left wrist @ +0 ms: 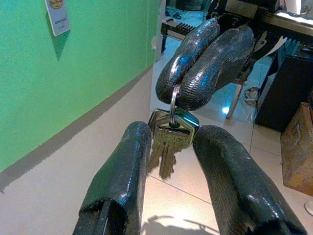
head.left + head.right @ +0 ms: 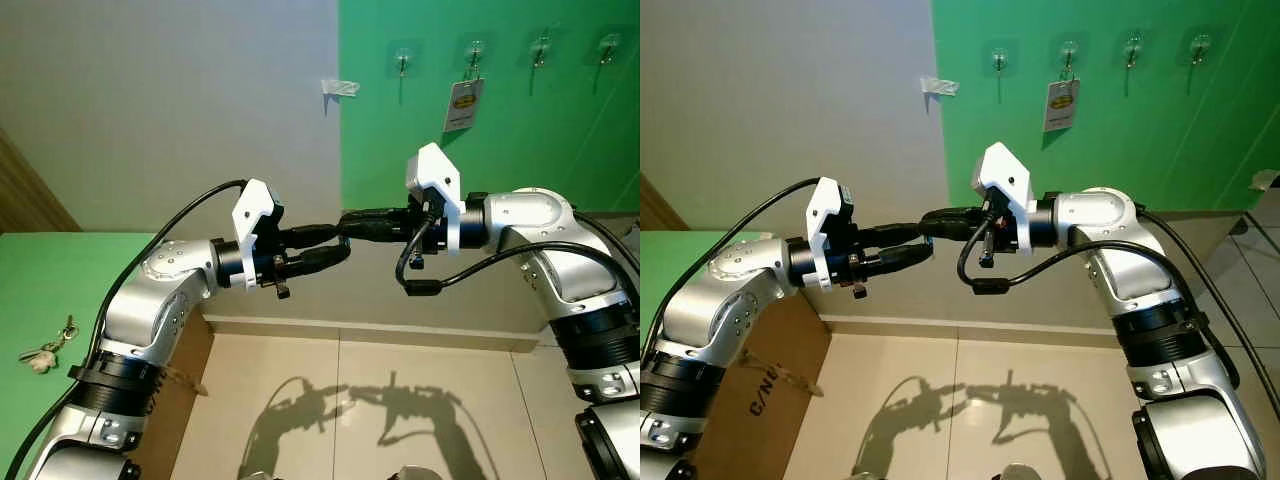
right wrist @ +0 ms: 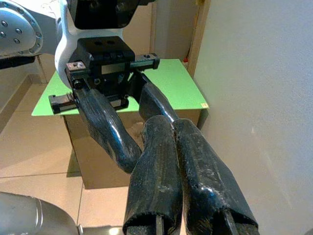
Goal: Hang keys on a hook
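Left wrist view shows you a handover: right gripper point(image 1: 195, 93) pinches the key ring point(image 1: 173, 105), keys point(image 1: 170, 139) dangling mid-frame between your spread left gripper point(image 1: 171, 147) fingers, tag upper left.

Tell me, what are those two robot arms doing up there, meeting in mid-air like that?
The right pincer is shut on the ring of a bunch of keys, which dangles between the open fingers of the left pincer. The two meet tip to tip in front of the wall, as if for a handover. A row of hooks sits higher up on the green wall panel, one already carrying a tag. Another set of keys lies on the green surface at the left.
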Robot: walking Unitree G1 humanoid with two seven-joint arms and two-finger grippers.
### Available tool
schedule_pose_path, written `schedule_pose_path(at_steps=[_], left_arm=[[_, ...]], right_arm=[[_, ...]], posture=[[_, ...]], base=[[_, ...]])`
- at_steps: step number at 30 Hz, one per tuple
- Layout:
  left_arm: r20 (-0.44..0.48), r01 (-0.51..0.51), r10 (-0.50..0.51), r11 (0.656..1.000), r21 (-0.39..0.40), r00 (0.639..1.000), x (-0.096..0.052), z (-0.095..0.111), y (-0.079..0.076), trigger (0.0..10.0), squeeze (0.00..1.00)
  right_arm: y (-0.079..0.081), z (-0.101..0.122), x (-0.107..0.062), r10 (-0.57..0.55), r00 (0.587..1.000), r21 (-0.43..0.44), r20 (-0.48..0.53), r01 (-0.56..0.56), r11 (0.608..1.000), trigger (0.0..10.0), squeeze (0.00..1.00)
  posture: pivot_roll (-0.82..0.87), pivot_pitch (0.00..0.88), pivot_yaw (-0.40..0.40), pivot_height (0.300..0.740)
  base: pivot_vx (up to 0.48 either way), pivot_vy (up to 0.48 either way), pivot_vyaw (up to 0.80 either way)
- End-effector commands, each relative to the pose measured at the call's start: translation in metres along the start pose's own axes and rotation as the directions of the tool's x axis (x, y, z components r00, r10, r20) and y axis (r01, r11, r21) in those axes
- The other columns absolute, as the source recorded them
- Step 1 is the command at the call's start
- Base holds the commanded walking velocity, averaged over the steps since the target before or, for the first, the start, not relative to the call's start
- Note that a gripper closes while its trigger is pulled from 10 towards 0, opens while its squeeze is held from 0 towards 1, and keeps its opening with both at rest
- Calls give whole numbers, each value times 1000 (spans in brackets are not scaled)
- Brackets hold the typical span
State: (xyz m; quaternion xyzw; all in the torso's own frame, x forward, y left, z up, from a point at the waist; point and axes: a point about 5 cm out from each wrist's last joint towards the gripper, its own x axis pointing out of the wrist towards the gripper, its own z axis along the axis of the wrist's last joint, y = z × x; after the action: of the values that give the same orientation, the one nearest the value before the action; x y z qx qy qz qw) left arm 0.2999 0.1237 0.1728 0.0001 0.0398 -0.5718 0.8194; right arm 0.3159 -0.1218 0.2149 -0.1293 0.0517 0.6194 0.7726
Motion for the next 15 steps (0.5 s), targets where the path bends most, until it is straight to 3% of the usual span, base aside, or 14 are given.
schedule_pose_path(at_steps=[1, 15], left_arm=[[26, -18, 17, 999, 28, 1000, -2, 10, 5, 10000, 0], [12, 6, -6, 999, 33, 1000, 4, 6, 3, 10000, 0]], right_arm=[[-1, 12, -1, 13, 1000, -42, 16, -12, 999, 0, 0], [0, 23, 0, 14, 998, -36, 58, -12, 999, 0, 0]], posture=[[-265, 11, 107, 740], [-273, 5, 105, 740]], base=[[0, 0, 0], [0, 0, 0]])
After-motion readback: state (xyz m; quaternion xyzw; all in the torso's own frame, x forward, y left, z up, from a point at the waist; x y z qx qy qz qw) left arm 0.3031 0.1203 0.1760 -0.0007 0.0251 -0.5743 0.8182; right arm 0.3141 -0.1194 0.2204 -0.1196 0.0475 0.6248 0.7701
